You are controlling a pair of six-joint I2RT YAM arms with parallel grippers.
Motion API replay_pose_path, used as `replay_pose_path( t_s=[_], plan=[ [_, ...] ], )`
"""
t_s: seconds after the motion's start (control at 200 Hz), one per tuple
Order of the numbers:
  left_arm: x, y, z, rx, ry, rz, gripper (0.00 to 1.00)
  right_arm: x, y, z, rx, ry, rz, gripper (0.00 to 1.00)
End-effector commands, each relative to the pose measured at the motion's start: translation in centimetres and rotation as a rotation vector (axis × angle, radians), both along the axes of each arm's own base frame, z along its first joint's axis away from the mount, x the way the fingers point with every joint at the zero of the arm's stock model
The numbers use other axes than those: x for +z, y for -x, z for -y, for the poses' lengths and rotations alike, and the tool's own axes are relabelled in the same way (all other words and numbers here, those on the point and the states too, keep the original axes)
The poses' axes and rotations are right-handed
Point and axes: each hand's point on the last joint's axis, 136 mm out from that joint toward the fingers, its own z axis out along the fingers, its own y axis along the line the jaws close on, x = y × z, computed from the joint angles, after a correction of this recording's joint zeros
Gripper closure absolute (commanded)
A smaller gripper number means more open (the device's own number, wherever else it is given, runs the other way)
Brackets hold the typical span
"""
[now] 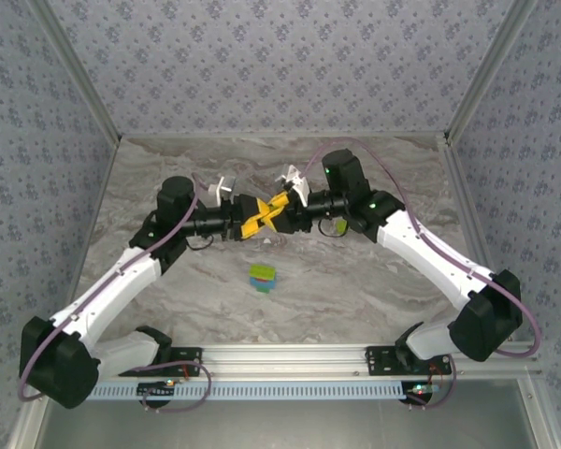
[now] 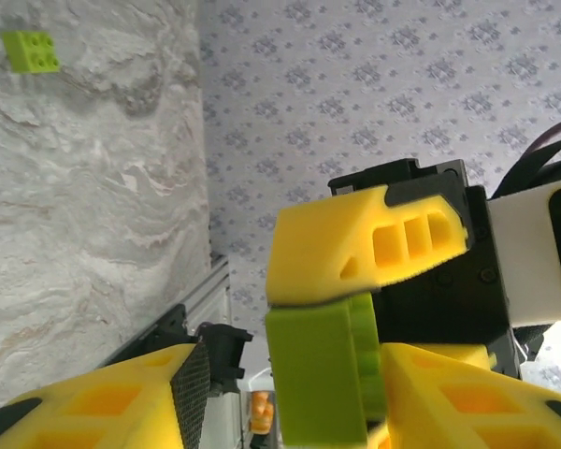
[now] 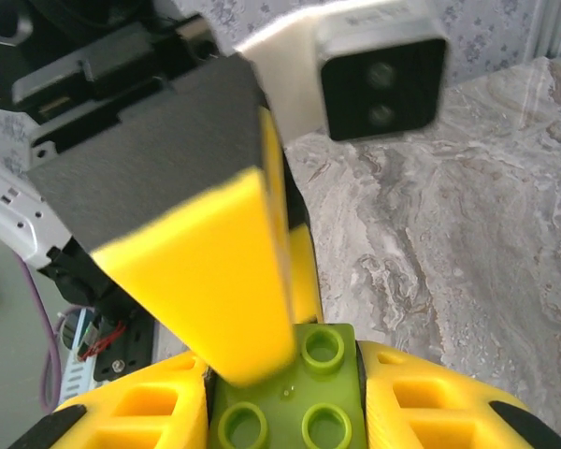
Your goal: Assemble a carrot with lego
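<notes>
One lime-green brick (image 3: pixel 290 398) is gripped in mid-air above the marbled surface (image 1: pixel 374 290).
From above, the left pincer (image 1: pixel 251 224) and the right pincer (image 1: pixel 278 205) are seen crossed. A small brick stack (image 1: pixel 262 277), lime-green over blue, is set on the surface at 6 o'clock from them, well apart. A loose brick (image 1: pixel 339 227), also lime-green, lies at 3 o'clock beside the right arm. In the left wrist view, the left pincer is seen partly open, with a gap between one pad and the lime-green brick. A right finger (image 2: pixel 355 248) is pressed on that brick from 12 o'clock. In the right wrist view, the right pincer is closed on the studded brick, which is touched by both fingers. A left finger (image 3: pixel 201 271) is laid across the brick's 11 o'clock corner.
</notes>
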Motion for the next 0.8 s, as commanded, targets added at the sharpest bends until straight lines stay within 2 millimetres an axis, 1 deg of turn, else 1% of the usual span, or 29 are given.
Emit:
replay_pose_path(
  t_s=[0.0,0.095,0.185,0.235,0.33,0.38,0.445,0.565,0.63,0.665,0.675,0.695,0.735,0.795],
  plan=[
    [-2.7,-0.6,-3.5,0.076,-0.192,0.017,0.48,2.6,-0.7,0.6,-0.022,-0.098,-0.12,0.77],
    [-3.6,-1.9,-6.2,0.143,-0.221,0.028,0.48,2.4,-0.2,1.0,-0.034,-0.09,-0.203,0.77],
    [-4.5,-2.6,-7.7,0.175,-0.227,0.055,0.49,2.2,0.5,1.5,-0.034,-0.089,-0.263,0.77],
    [-5.2,-2.8,-8.1,0.183,-0.249,0.076,0.48,2.2,0.9,1.9,-0.037,-0.09,-0.285,0.77],
    [-6.2,-2.6,-8.3,0.172,-0.284,0.141,0.49,2.3,1.6,2.6,-0.047,-0.083,-0.289,0.77],
    [-6.4,-2.3,-8.3,0.158,-0.3,0.193,0.49,2.3,1.7,2.9,-0.058,-0.077,-0.288,0.77],
    [-7.5,-2.1,-8.7,0.176,-0.39,0.26,0.49,1.8,1.7,3.4,-0.088,-0.044,-0.279,0.77],
    [-8.4,-0.8,-7.4,0.157,-0.514,0.451,0.48,-0.4,1.0,4.4,-0.173,0.053,-0.254,0.77],
    [-8.6,0.1,-6.1,0.136,-0.488,0.555,0.47,-2.0,0.7,4.9,-0.21,0.102,-0.25,0.78],
    [-8.8,0.4,-5.6,0.135,-0.468,0.609,0.46,-2.1,0.6,4.9,-0.214,0.103,-0.242,0.78],
    [-8.9,0.6,-5.4,0.133,-0.463,0.626,0.46,-3.2,0.7,5.0,-0.216,0.119,-0.26,0.78],
    [-9.1,0.8,-5.2,0.13,-0.458,0.66,0.46,-3.8,0.8,5.1,-0.22,0.129,-0.268,0.78],
    [-9.7,1.0,-5.1,0.134,-0.467,0.715,0.44,-4.4,0.8,5.1,-0.223,0.138,-0.269,0.78],
    [-10.8,0.9,-5.6,0.157,-0.494,0.739,0.39,-5.3,0.8,5.2,-0.227,0.154,-0.277,0.78]
  ],
)
